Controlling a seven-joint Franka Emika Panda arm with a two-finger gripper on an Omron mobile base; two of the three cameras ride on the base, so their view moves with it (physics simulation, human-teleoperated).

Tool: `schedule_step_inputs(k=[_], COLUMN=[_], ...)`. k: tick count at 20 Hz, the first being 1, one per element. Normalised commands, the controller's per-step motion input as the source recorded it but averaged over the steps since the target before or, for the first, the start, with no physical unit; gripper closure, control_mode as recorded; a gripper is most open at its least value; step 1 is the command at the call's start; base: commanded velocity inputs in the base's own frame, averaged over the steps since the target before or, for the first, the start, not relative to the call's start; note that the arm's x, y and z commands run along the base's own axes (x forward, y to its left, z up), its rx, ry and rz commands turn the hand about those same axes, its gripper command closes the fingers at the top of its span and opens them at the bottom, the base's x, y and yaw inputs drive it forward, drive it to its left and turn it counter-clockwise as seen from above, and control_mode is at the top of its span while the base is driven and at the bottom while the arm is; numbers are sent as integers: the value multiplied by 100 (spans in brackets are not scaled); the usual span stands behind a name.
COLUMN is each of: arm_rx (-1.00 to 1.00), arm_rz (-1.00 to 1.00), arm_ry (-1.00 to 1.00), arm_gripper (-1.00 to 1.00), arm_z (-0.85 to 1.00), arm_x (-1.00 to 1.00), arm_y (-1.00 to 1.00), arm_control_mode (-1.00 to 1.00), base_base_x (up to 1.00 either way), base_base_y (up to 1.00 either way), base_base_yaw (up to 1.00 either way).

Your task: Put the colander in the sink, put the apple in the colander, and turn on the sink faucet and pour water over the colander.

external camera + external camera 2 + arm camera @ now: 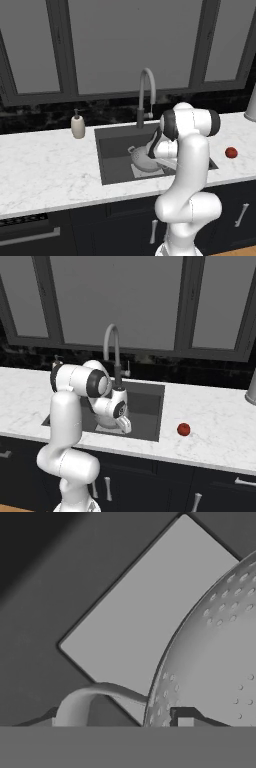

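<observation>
The colander (pixel 142 157) sits inside the sink (pixel 111 150), resting on the pale drain plate (pixel 145 617) at the bottom, around the middle of the basin with bare dark floor open to its left. In the hand view its dotted wall (pixel 215 662) fills the right side, and one loop handle (pixel 85 697) sticks out toward the left over the plate's near edge. The gripper (pixel 120 721) is down in the basin at the colander's rim, one dark fingertip (pixel 184 716) against the perforated wall; whether the claw is closed on the rim or merely open around it cannot be told (the tips are mostly hidden at the bottom of that view). The arm's forearm leans over the sink's near edge, covering the colander's right side in the left base view. The apple (pixel 183 429) lies on the white marble counter (pixel 210 421) to the right of the sink, well apart from the basin edge, with open counter all round it. The sink faucet (pixel 146 95) stands at the far edge of the sink, its spout arching over the basin. A beige soap dispenser (pixel 78 125) stands on the counter just left of the sink's far corner.
</observation>
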Motion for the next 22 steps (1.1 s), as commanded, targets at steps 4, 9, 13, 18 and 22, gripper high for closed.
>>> schedule_step_inputs(k=[4, 9, 13, 18, 22], arm_rx=[0, 0, 0, 0, 0], arm_rz=[0, 0, 0, 0, 0], arm_ry=[0, 0, 0, 0, -1], arm_gripper=[-100, -100, -100, -100, -100], arm_z=[0, 0, 14, 60, 61], arm_x=[0, 0, -9, -31, -38], arm_y=[0, 0, 0, -3, -14], arm_control_mode=[-100, -100, -100, -100, -100], base_base_x=[0, 0, 0, 0, 0], base_base_y=[0, 0, 0, 0, 0], base_base_yaw=[0, 0, 0, 0, 0])
